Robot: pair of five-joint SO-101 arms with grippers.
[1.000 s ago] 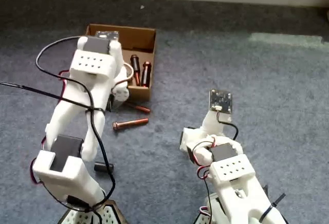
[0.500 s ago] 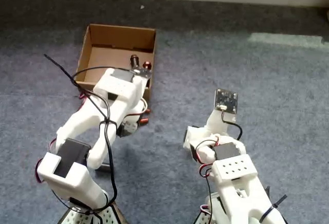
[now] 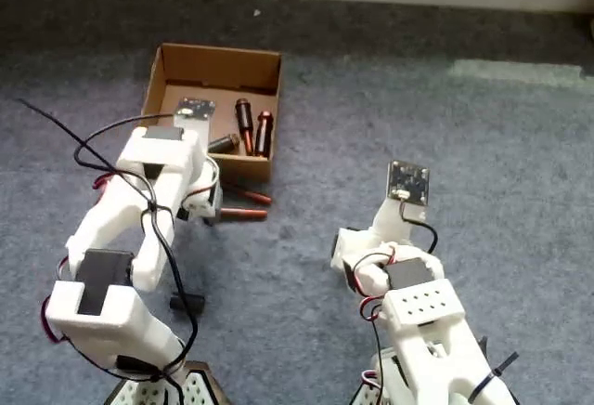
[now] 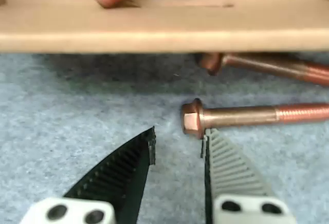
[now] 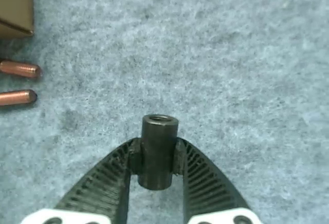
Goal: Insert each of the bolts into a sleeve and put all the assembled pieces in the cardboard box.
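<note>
Right wrist view: dark, hollow-ended sleeve (image 5: 157, 154) stands clamped in right gripper (image 5: 156, 147).

The left arm (image 3: 121, 224) and right arm (image 3: 422, 317) have white plastic shells, black motor blocks, looped black and red cables (image 3: 163, 241) and ribbed dark pincer fingers (image 4: 226, 167).

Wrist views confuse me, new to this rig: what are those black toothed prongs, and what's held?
Two white robot arms sit on grey carpet; the high view looks down on both. Each wrist view comes from a camera on one arm, so the prongs are that arm's own gripper. The left gripper is open, just short of a copper bolt lying by the cardboard box; a second bolt lies closer to it. The right gripper is shut on a dark sleeve. Assembled pieces lie inside the box.
</note>
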